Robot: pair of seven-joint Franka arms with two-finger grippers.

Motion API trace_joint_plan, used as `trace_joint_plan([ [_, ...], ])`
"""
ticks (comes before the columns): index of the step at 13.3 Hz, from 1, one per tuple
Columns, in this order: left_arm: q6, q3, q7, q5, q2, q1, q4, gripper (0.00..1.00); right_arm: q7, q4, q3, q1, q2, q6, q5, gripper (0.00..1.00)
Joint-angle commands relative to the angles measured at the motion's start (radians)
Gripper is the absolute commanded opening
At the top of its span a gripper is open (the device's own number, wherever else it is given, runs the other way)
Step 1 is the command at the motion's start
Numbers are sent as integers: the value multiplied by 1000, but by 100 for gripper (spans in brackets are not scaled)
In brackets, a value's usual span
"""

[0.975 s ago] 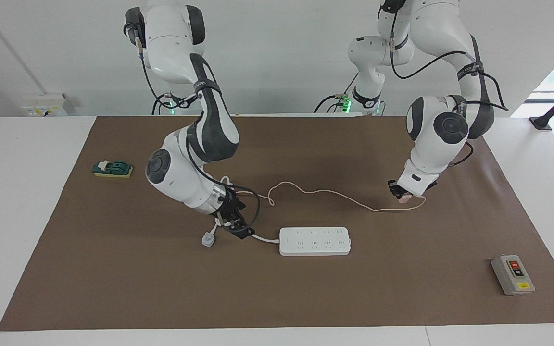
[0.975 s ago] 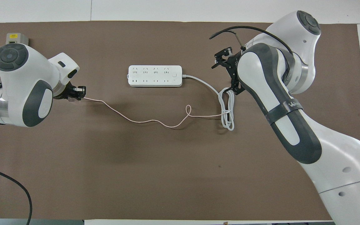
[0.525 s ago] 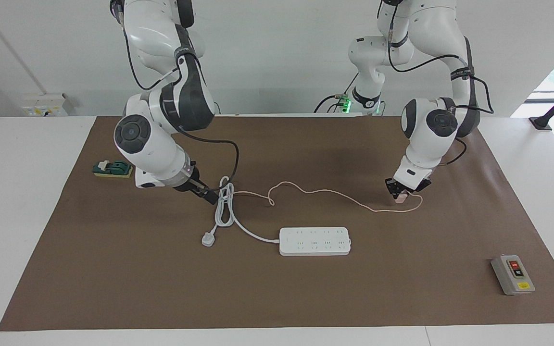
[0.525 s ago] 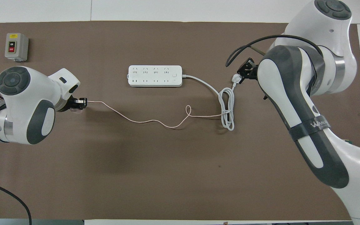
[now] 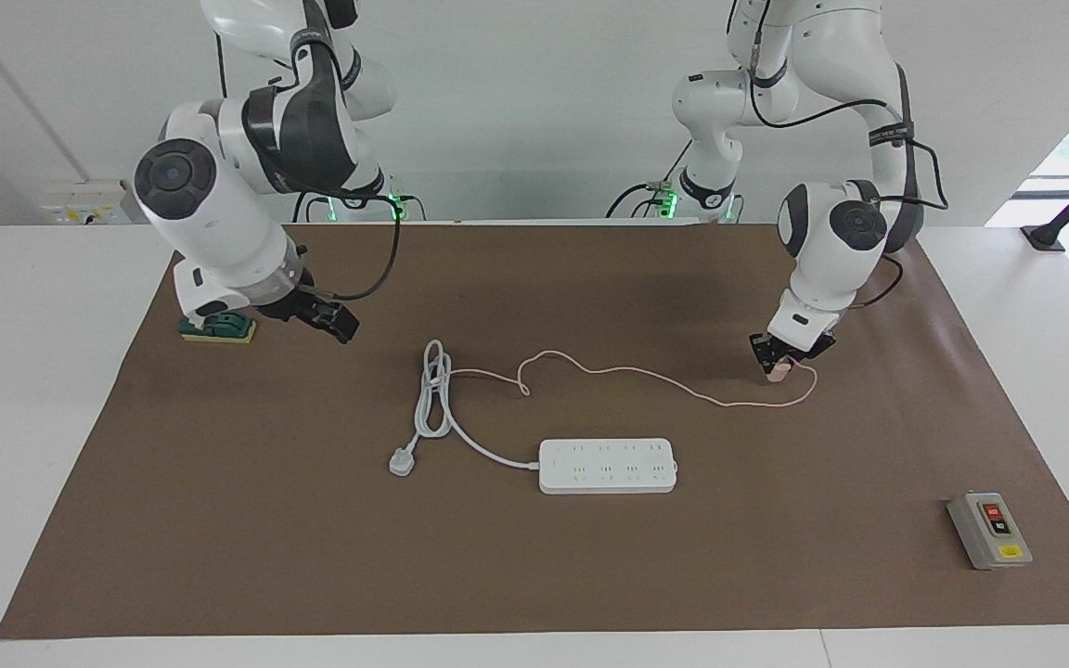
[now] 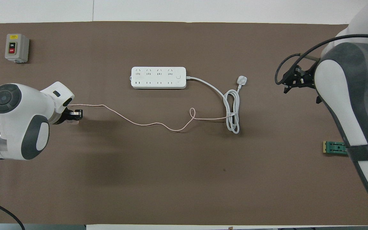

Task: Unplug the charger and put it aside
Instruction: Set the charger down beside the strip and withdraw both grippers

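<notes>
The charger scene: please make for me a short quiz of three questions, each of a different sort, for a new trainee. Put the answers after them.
1. True or false: the charger is plugged into the power strip.
2. Which gripper is shut on the charger? A) left gripper B) right gripper C) neither
3. Fill in: the pink cable ends at the coiled white ____ of the power strip.

Key
1. False. The charger is out of the strip, held toward the left arm's end of the table.
2. A. The right gripper is open and holds nothing, near the green block.
3. cord
</notes>
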Motion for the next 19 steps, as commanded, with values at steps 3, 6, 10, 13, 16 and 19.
trace_joint_plan([
  [3, -46, -3, 142, -15, -51, 103, -12, 100, -224, -115, 56, -73, -162, 15, -61, 100],
  [6, -174, 0, 199, -17, -57, 131, 78, 100, -252, -178, 59, -77, -239, 13, -105, 100],
  [10, -397, 0, 182, -19, -18, 131, 306, 100, -244, -186, 79, -98, -250, 47, -91, 100],
  [13, -471, -2, 107, -19, -7, 119, 425, 100, -252, -192, 88, -124, -259, 61, -90, 100],
  [16, -528, -13, 22, -19, -28, 117, 486, 100, -374, -187, 88, -147, -257, 87, -88, 100],
  [19, -540, -46, -116, -20, -80, 117, 490, 100, -391, -178, 88, -150, -256, 81, -90, 100],
])
